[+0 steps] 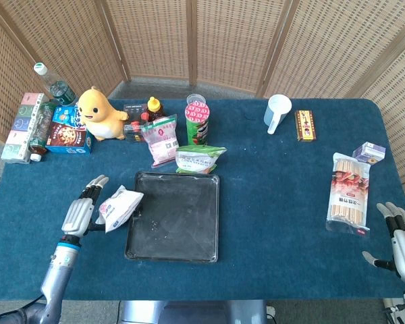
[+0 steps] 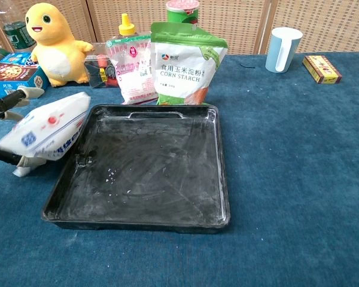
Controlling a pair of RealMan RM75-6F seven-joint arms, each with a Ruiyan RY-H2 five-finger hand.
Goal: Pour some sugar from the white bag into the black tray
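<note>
Viewing the table from the head camera, we see the left hand [image 1: 79,214] gripping the white sugar bag [image 1: 120,206] at the left edge of the black tray [image 1: 175,251]. The bag is tilted, its upper end leaning toward the tray and reaching over the tray's left rim. In the chest view the same bag [image 2: 48,133] lies slanted, and we note fingers [image 2: 23,94] of the left hand at its far side and beneath its near corner. A few white grains [image 2: 111,174] lie on the tray floor near the left wall [image 2: 66,173]. The right hand [image 1: 403,241] rests at the near right corner of the table with its fingers spread and nothing in them. Just beyond the tray's far rim stands a corn starch pouch [image 2: 187,63], with a pink packet [image 2: 131,66] to its left. A yellow plush toy [image 2: 50,40] sits far left, and a pale blue cup [image 2: 283,49] far right.
</note>
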